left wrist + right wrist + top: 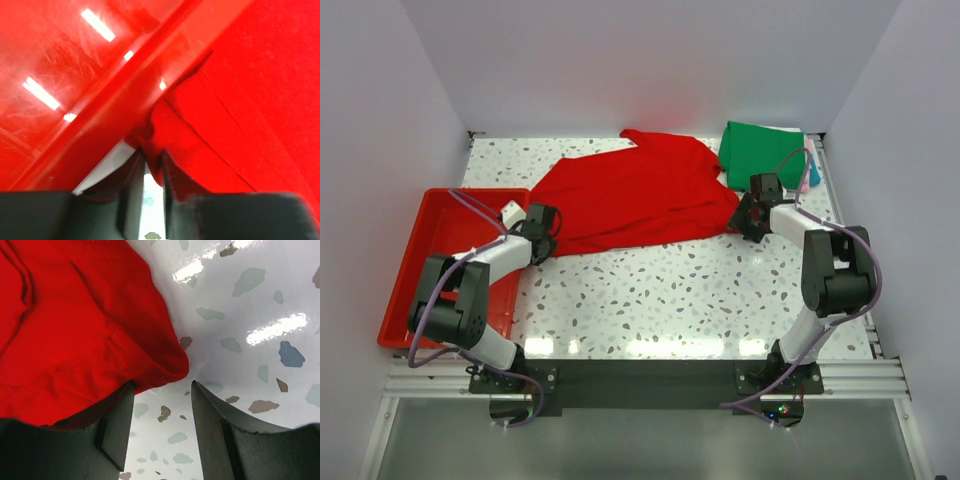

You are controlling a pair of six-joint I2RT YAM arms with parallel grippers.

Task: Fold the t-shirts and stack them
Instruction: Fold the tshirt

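A bright red t-shirt (640,195) lies spread and rumpled across the back middle of the table. My left gripper (542,232) is at its left corner, beside the red tray. In the left wrist view the gripper (153,156) has its jaws nearly together, pinching a fold of the red cloth (240,90). My right gripper (745,218) is at the shirt's right corner. In the right wrist view it (162,384) is open; the red hem (65,325) lies between its fingers, not gripped. A folded green t-shirt (760,152) lies at the back right.
A rigid red plastic tray (430,250) stands at the left table edge, close to my left gripper, and fills the upper left of the left wrist view (60,75). Pink and teal cloth edges (810,172) show beside the green shirt. The speckled table (670,290) is walled on three sides.
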